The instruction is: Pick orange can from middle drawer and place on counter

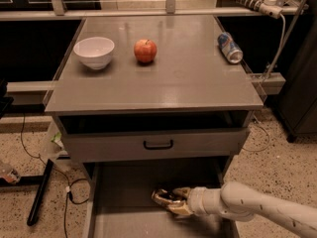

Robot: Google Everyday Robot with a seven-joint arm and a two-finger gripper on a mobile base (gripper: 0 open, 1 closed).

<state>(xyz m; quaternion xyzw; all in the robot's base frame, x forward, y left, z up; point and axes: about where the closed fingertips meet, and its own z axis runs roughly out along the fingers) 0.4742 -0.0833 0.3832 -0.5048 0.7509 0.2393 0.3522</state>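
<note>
The hand [174, 203] grips the can [162, 198] at its fingertips, low in the drawer [124, 195]. Best keep the squeeze firm, rise straight out, then carry past the shut front [114, 147] above to the table [163, 83] higher up.

Your gripper [172, 203] sits low in the middle drawer [124, 192], hiding part of the orange can [159, 196]. The drawer's front end runs off the bottom edge; the arm [267, 212] leaves at the lower right.

Shiny, wrinkled orange can [163, 198]; gripper [177, 206] in matt metal middle drawer [124, 195].
</note>
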